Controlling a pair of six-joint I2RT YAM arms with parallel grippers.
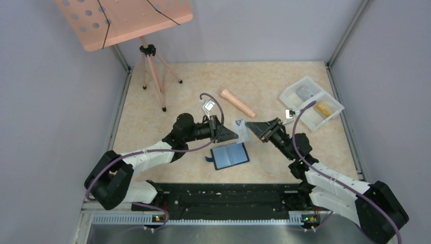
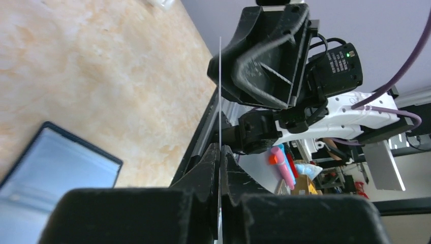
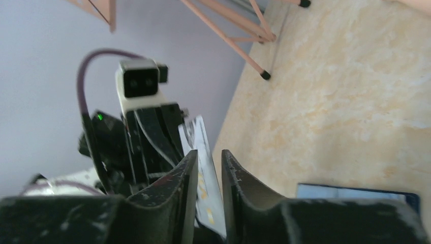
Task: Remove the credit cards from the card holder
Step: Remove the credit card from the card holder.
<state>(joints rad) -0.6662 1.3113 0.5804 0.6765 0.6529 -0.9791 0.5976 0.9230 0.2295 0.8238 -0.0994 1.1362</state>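
Within left hand (image 1: 235, 134), one credit card (image 1: 240, 125)

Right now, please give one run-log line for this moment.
left gripper: shut on credit card | right gripper: open around it | card holder: lying open

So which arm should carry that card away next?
Left. The left tool is clamped shut on the card, while the right tool shows its fingers slightly apart around it, probably not gripping.

On my feed the worktop (image 1: 152, 127) looks like smooth, matt, marbled beige laminate. The left claw (image 2: 220, 162) and right claw (image 3: 209, 165) are scuffed matt black plastic. The credit card (image 3: 201, 140) looks thin and glossy, the tray (image 1: 287, 94) translucent plastic.
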